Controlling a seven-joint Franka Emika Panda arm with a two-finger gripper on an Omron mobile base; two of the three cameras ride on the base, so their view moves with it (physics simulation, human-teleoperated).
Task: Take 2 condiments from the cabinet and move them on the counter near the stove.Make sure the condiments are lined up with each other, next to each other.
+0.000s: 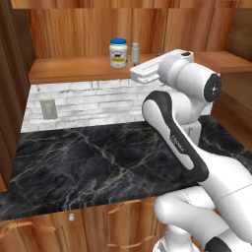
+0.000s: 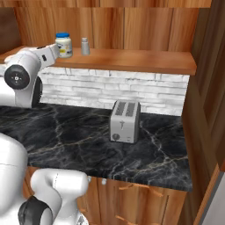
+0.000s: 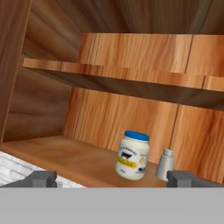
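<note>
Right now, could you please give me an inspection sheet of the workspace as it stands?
Surface: black marble counter, no condiments on it.
Job's things: blue-lidded jar and slim shaker stand upright side by side on the cabinet shelf, close together; whether they touch is unclear.
Clutter: silver toaster on the counter by the backsplash.
Grippers: gripper open and empty, short of the jar, pointed at it.
Cables: nothing seen.
Surroundings: white brick backsplash with a wall outlet; wooden drawers below the counter.
</note>
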